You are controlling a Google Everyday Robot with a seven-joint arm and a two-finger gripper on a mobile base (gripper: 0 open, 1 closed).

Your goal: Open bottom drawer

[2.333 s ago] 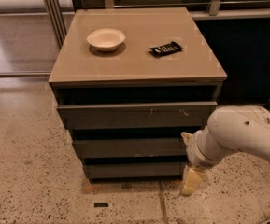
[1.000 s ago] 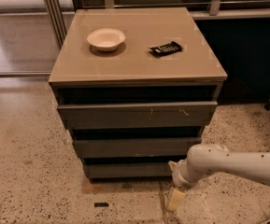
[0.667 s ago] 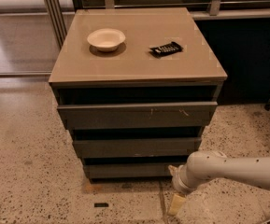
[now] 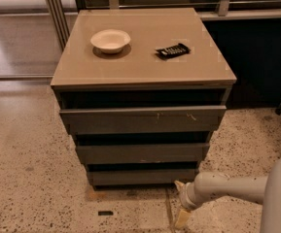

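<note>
Three-drawer cabinet (image 4: pixel 145 74): bowl (image 4: pixel 110 40), black item (image 4: pixel 172 50) on top. Gripper (image 4: pixel 180 203) low at cabinet's front-right, near bottom drawer (image 4: pixel 140 177); fully open. Speckled floor (image 4: pixel 33 188).

The counter (image 4: pixel 140 67) is showing a plain tan top, with a cream bowl (image 4: pixel 110 40) at far left and a black object (image 4: pixel 172 50) with pale marks right of it. Below, the bottom drawer (image 4: pixel 140 177) is looking plain dark grey, while the hand (image 4: pixel 181 203), near right beside its corner, is showing white and pale yellow against the beige, dark-flecked floor (image 4: pixel 33 178).
</note>
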